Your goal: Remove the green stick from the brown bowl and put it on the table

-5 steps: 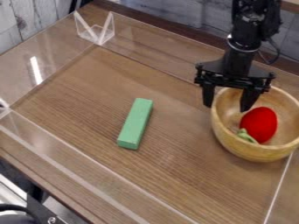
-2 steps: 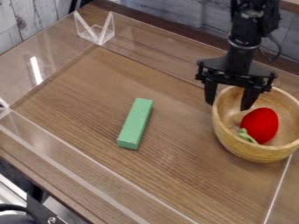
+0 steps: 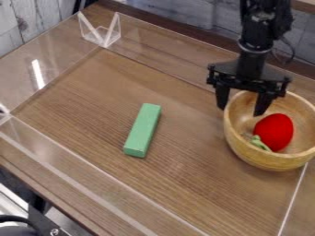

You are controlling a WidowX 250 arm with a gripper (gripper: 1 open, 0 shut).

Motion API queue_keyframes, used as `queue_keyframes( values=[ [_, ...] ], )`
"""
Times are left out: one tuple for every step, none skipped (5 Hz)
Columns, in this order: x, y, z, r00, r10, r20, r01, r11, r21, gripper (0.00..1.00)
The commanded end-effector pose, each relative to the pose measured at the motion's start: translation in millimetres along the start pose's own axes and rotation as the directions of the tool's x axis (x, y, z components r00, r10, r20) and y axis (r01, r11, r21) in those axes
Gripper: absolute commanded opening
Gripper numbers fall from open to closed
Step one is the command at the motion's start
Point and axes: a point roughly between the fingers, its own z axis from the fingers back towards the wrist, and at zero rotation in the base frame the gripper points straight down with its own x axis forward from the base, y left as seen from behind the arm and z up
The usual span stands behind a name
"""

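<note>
The green stick (image 3: 143,129) lies flat on the table (image 3: 87,101), left of the brown bowl (image 3: 246,149) and apart from it. The bowl stands at the right and holds a red round object (image 3: 275,130) with a bit of green beside it. My gripper (image 3: 246,100) hangs above the bowl's left rim, fingers spread open and pointing down, holding nothing. The gripper is well to the right of the stick.
Low clear acrylic walls (image 3: 50,55) edge the table. A clear folded acrylic piece (image 3: 99,30) stands at the back left. The table's front edge runs along the lower left.
The gripper has risen very slightly. The stick and bowl have not moved.
</note>
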Motion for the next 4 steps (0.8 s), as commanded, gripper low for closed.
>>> queue_keyframes(
  values=[
    [8.3,-9.4,17.8,0.995,0.090,0.044,-0.089,0.996,-0.014,0.00],
    [12.8,-13.2,23.6,0.981,0.187,0.049,-0.187,0.982,-0.008,0.00],
    [6.2,-9.7,22.8,0.981,0.187,0.046,-0.186,0.982,-0.012,0.00],
    [-0.5,-6.2,20.7,0.982,0.185,0.043,-0.184,0.983,-0.013,0.00]
  ],
)
